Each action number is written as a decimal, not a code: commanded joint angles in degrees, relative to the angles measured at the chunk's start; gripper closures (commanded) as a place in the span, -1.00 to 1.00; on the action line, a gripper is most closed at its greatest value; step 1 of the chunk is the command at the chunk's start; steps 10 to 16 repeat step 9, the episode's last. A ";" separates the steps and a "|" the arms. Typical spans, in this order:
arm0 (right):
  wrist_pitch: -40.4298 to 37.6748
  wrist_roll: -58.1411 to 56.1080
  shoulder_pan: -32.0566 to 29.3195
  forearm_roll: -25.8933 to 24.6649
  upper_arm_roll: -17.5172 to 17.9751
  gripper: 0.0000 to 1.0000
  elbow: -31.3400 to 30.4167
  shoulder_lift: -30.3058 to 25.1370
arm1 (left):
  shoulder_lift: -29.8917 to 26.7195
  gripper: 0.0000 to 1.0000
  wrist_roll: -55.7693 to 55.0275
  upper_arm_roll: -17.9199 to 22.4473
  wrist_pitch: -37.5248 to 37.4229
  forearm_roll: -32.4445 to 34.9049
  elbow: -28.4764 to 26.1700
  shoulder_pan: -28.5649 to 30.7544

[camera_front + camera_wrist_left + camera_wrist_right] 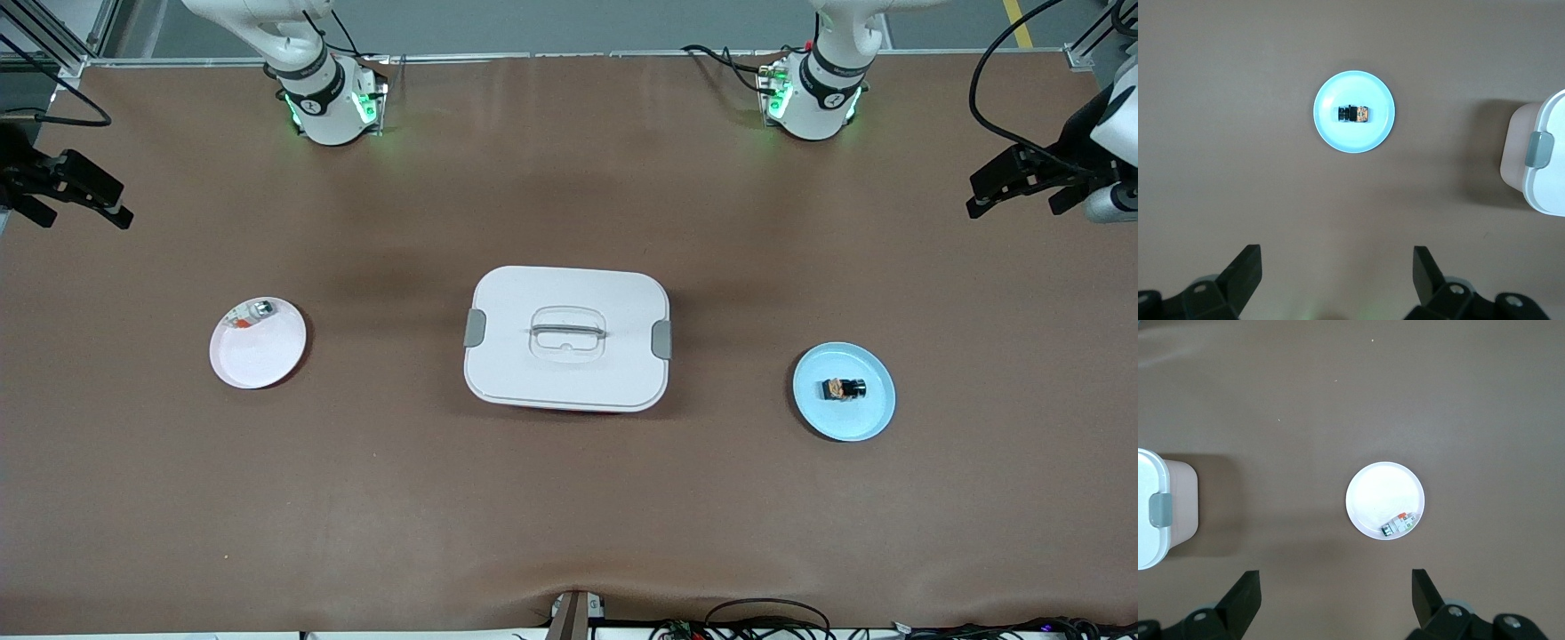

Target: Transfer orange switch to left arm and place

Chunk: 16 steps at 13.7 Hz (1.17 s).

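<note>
The orange switch (843, 388) is a small silvery piece with a red-orange bit. It lies on a pink plate toward the right arm's end of the table, and shows in the right wrist view. The white box (567, 339) with grey latches sits mid-table; its edge shows in both wrist views (1543, 163) (1155, 513). My left gripper (1009, 187) is open and empty, high over the table's edge at the left arm's end. My right gripper (80, 197) is open and empty, high over the edge at the right arm's end.
A blue plate toward the left arm's end holds a tiny black piece with an orange-tan mark, also seen in the left wrist view. Cables (765, 618) lie along the table's near edge.
</note>
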 commanded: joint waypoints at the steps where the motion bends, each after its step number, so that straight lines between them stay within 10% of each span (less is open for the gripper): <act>1: -0.79 -0.01 -1.13 -0.68 0.91 -1.00 1.44 0.77 | -0.78 -1.00 -0.32 -0.23 -0.64 1.05 0.14 0.24; 16: -0.79 0.08 -1.13 -0.60 0.91 -1.00 1.44 0.77 | 0.45 -1.00 -0.06 0.38 -0.65 1.14 1.28 0.68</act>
